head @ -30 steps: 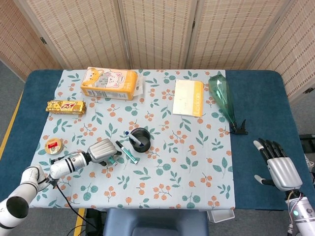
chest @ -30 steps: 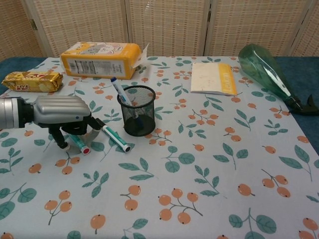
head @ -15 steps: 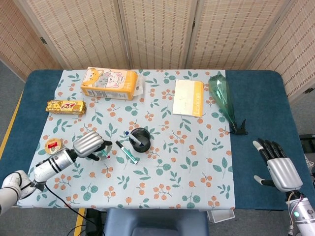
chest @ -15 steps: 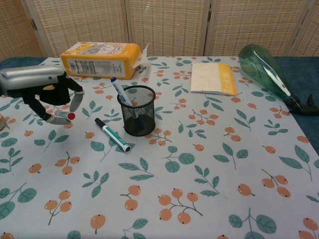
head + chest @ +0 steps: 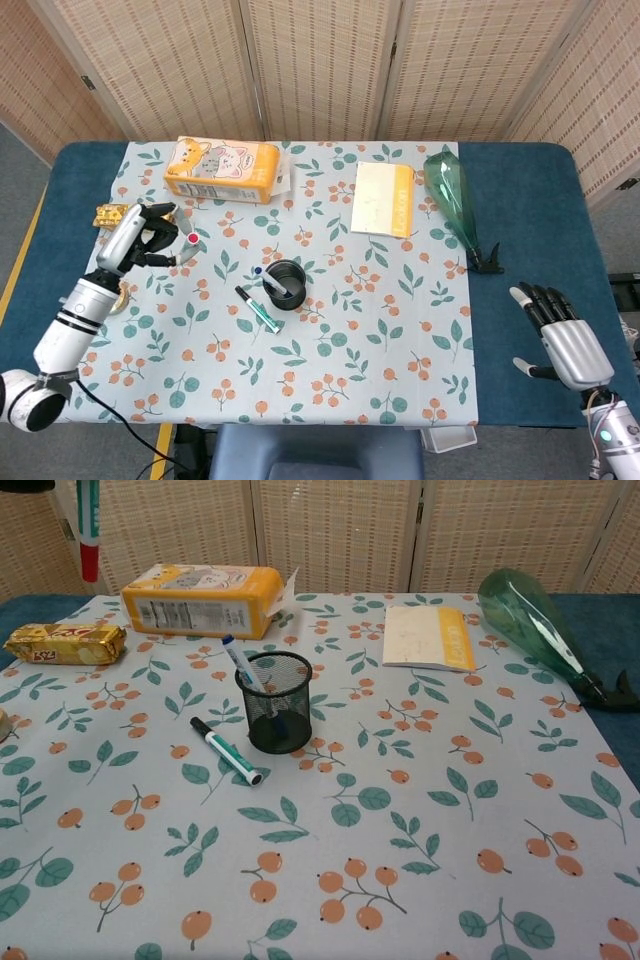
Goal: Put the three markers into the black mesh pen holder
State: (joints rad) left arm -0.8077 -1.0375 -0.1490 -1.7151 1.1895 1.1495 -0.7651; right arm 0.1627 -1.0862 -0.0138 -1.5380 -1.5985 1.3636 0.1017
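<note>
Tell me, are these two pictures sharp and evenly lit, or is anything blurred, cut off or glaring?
Head view: even, soft light with faint shadows; the left hand and its red-capped marker look slightly soft. Chest view: sharp across the tablecloth; that marker is cut off by the top edge, and the green bottle shows pale highlights along its side.

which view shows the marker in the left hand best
The head view: it shows the left hand holding the red-capped marker above the table, pinched between thumb and fingertips. The chest view catches only the marker hanging down at the top edge, with almost none of the hand.
</note>
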